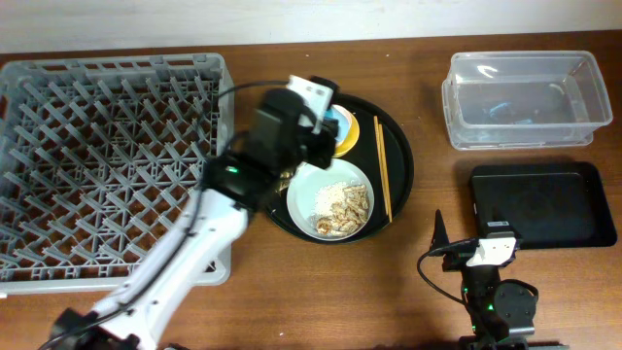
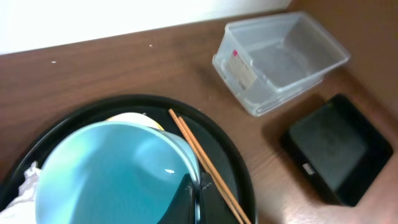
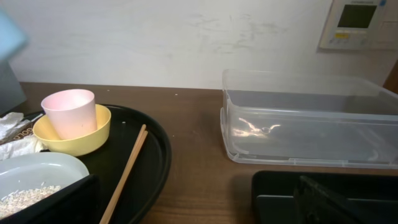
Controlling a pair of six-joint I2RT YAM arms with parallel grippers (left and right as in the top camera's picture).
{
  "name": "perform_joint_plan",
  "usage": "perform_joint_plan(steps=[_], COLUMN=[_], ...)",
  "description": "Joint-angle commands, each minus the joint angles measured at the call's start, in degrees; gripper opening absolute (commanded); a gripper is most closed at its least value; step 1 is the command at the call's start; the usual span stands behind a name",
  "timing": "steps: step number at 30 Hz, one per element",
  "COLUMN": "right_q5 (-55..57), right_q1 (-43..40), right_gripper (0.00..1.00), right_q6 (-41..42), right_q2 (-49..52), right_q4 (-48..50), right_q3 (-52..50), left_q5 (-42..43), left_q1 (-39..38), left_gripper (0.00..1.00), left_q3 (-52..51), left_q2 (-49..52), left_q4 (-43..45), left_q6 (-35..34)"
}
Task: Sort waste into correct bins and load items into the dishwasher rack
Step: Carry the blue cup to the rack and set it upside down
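From overhead, the left arm reaches past the dishwasher rack (image 1: 117, 66) to the round black tray (image 1: 398, 146). The left gripper (image 1: 330, 119) sits over the yellow bowl (image 1: 350, 138), with a sliver of the light blue cup (image 1: 339, 123) showing under it. The plate (image 1: 309, 194) of rice and fried pieces lies just beside them. The chopsticks (image 1: 383, 170) lie on the tray's right side, their long axis running from the far table edge toward the near one. The clear tub (image 1: 525, 136) and the shallow black tray (image 1: 544, 204) stand well apart to the right. In the left wrist view the jaws are pinched narrow on the blue cup's wall at its rim. The cup's mouth faces up at the camera and its axis is well off upright; it is clear of the tray. In the right wrist view the right gripper (image 3: 196, 199) is spread wide and holds nothing, and the pink cup (image 3: 69, 112) stands mouth-up inside the yellow bowl. The step in hand looks like loading the blue cup. The next move calls for carrying it left to the rack and probably turning it mouth-down among the pegs.
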Motion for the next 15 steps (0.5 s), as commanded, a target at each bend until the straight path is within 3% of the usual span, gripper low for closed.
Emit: perform_joint_plan(steps=[1, 5, 9, 15], right_q5=[0.7, 0.7, 0.7, 0.7], right_q1=[0.5, 0.5, 0.5, 0.5], right_gripper=[0.98, 0.98, 0.98, 0.98], right_q6=[-0.2, -0.2, -0.2, -0.2], right_q2=[-0.3, -0.3, -0.3, -0.3], right_q4=[-0.3, -0.3, -0.3, -0.3], right_q3=[-0.3, -0.3, -0.3, -0.3], left_q5=[28.2, 49.5, 61.9, 64.3], left_q1=[15.0, 34.6, 45.2, 49.4], left_gripper=[0.0, 0.0, 0.01, 0.01], left_q3=[0.7, 0.7, 0.7, 0.7], left_q2=[-1.1, 1.8, 8.0, 19.1], left_q4=[0.3, 2.6, 9.4, 33.9], left_q6=[-8.6, -14.6, -20.3, -40.7])
